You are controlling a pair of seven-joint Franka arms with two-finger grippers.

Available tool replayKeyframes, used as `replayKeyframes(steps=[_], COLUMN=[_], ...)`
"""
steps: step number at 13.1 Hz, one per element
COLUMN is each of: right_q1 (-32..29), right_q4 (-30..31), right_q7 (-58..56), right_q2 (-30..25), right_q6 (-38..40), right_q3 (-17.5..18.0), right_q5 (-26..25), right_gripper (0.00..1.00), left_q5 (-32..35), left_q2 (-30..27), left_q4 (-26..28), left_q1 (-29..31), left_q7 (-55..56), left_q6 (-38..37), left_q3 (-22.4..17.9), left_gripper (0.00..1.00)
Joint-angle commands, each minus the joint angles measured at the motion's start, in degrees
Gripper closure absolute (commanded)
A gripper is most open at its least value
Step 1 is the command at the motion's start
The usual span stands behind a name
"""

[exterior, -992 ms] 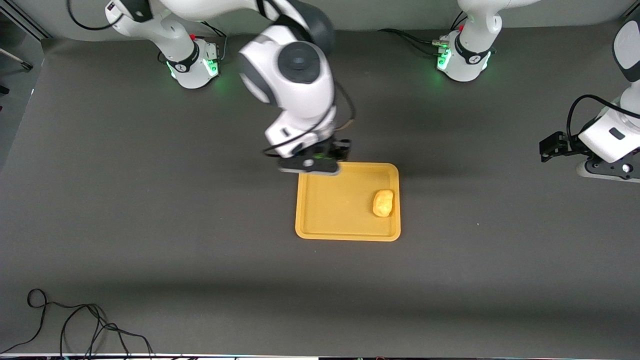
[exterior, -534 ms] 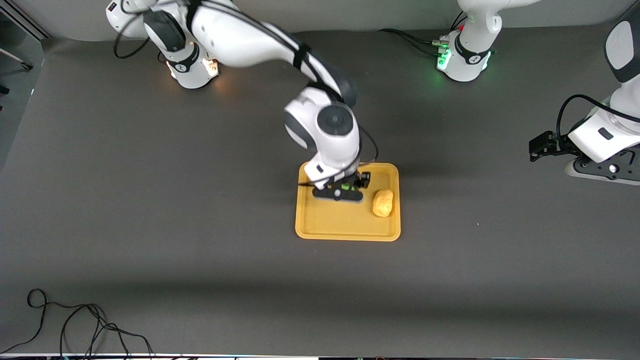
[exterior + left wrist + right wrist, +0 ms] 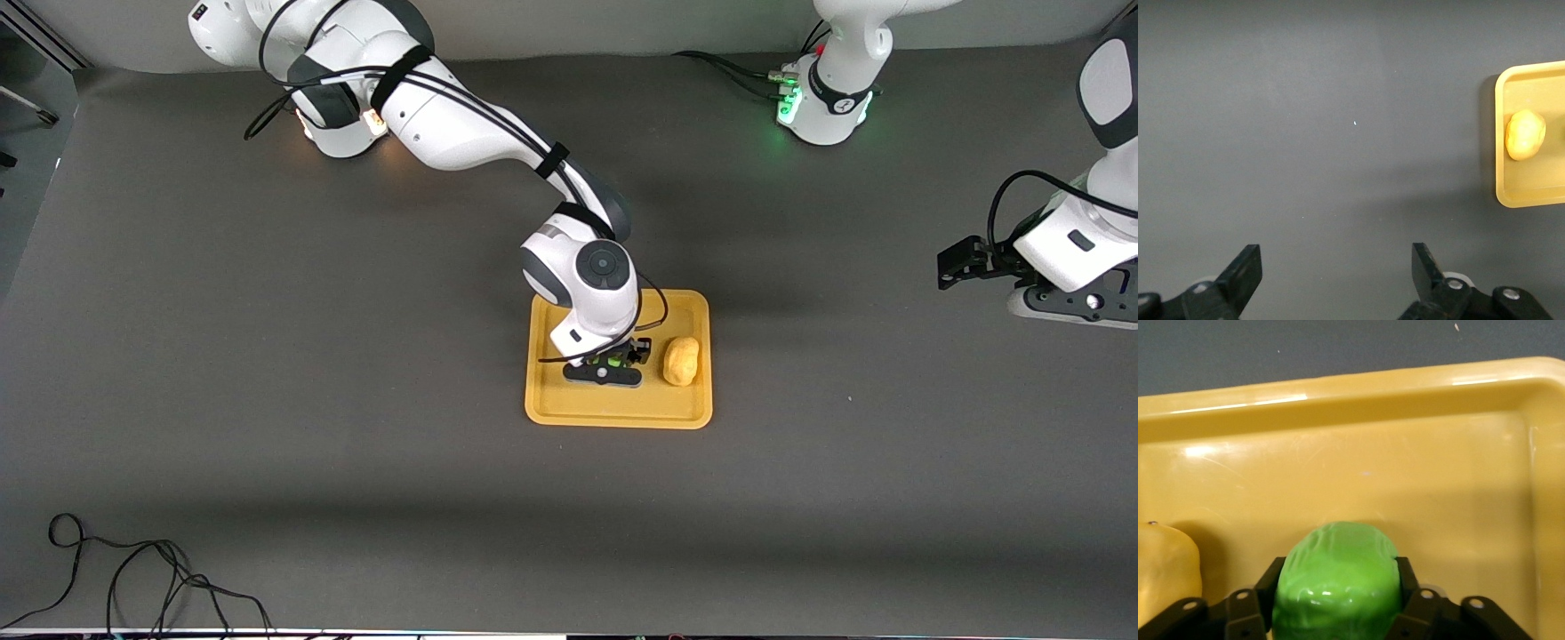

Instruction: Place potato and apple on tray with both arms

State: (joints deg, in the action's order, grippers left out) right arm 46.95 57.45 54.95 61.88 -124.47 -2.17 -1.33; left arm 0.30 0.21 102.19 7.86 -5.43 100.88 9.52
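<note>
The orange-yellow tray lies mid-table. The yellow-tan potato lies in the tray near the rim toward the left arm's end; it also shows in the left wrist view and at the edge of the right wrist view. My right gripper is low over the tray's middle, opening around the green apple, which sits between its fingers close to the tray floor. The apple shows only as a green sliver in the front view. My left gripper is open and empty, up over bare table at the left arm's end.
A black cable lies coiled near the table's front edge at the right arm's end. The tray's rim shows in the left wrist view. The dark grey table surrounds the tray.
My right arm has swung over the tray and lowered the apple toward the tray floor beside the potato. The left arm shifted slightly. The potato has not moved.
</note>
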Motion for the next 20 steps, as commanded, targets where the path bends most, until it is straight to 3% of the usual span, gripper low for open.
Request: replayKeyframes(steps=[1, 8, 10, 15, 20], right_q1=[0.2, -0.8, -3.5, -22.0, -39.7], right_q4=[-2.4, -2.8, 1.1, 23.4, 31.8], right_q7=[1.5, 0.8, -3.8, -30.1, -48.9], right_q2=[-0.3, -24.4, -31.3, -51.6, -59.1], right_q6=[1.1, 33.6, 39.5, 37.4, 34.7], right_q3=[-0.3, -0.6, -1.3, -0.6, 1.3], right_q5=[-1.3, -1.3, -1.3, -0.6, 0.4], right_gripper=[0.00, 0.00, 0.00, 0.00, 0.00], left_q5=[-0.2, -0.2, -0.2, -0.2, -0.2], left_q2=[-0.5, -0.2, -0.2, 0.2, 0.8], left_q4=[0.0, -0.1, -0.2, -0.3, -0.3], left_q1=[0.1, 0.2, 0.3, 0.4, 0.3], left_q7=[1.1, 0.6, 0.7, 0.7, 0.9], left_q6=[0.5, 0.8, 0.8, 1.0, 2.1], left_q3=[0.0, 0.0, 0.0, -0.3, -0.3], left_gripper=[0.00, 0.00, 0.00, 0.00, 0.00])
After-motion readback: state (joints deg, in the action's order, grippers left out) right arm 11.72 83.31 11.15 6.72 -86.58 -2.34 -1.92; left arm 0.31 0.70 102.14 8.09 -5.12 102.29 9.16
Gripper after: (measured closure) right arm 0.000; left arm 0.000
